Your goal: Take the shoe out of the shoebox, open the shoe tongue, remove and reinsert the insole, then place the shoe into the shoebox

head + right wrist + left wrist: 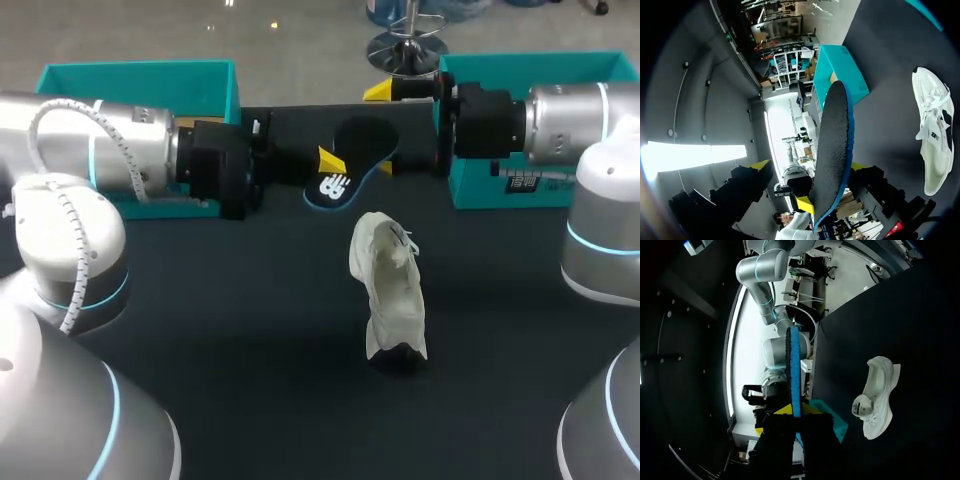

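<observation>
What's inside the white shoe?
Not its insole: that is out, held up in the left gripper. The inside of the shoe is hidden, too dark to see.

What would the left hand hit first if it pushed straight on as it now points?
Probably the right hand, facing it with open fingers either side of the insole that the left hand grips. The shoe lies off that line.

No text can be read clearly. A white logo mark (335,186) sits on the heel end of the insole (362,148), just beside the left hand (328,163). Well away from that hand, the teal box (470,190) carries white print (522,180) too small to read. The shoe (930,115) bears a small, illegible dark mark on its side.
</observation>
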Tool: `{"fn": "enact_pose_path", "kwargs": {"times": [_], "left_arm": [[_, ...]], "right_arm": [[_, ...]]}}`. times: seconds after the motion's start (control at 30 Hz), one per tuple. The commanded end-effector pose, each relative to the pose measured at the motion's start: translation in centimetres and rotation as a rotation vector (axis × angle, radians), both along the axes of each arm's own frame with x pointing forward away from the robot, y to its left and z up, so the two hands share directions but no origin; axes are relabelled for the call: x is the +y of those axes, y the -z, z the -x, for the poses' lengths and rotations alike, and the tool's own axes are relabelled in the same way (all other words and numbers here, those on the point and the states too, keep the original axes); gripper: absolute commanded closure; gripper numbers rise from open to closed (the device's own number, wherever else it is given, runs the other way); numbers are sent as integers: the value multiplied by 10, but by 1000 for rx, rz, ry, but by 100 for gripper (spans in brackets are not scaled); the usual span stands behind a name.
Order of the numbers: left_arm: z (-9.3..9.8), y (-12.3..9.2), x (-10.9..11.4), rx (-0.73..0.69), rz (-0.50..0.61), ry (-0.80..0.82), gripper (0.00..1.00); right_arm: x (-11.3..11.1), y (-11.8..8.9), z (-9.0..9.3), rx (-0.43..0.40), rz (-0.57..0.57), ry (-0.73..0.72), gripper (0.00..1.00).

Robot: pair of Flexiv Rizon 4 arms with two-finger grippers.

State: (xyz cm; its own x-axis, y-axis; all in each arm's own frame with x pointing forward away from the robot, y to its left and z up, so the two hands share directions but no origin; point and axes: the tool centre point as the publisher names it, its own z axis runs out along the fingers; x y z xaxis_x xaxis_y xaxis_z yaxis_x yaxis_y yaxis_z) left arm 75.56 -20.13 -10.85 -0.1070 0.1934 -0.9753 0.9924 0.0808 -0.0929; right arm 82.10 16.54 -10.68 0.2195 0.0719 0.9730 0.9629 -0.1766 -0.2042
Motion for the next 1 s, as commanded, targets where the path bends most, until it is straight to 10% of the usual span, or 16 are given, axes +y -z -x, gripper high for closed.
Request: {"fn": "enact_pose_path", "kwargs": {"times": [0.03, 0.73, 0.8, 1.0], "left_arm": [[-1, 0, 2, -1, -3, -1, 100], [8, -4, 10, 66, 59, -8, 100], [6, -10, 16, 79, 86, 15, 0], [-21, -39, 44, 46, 118, 65, 0]], "right_arm": [[2, 0, 0, 1, 2, 2, 100], [2, 0, 0, 1, 2, 2, 100], [2, 0, 0, 1, 2, 2, 100], [2, 0, 0, 1, 2, 2, 100]]}}
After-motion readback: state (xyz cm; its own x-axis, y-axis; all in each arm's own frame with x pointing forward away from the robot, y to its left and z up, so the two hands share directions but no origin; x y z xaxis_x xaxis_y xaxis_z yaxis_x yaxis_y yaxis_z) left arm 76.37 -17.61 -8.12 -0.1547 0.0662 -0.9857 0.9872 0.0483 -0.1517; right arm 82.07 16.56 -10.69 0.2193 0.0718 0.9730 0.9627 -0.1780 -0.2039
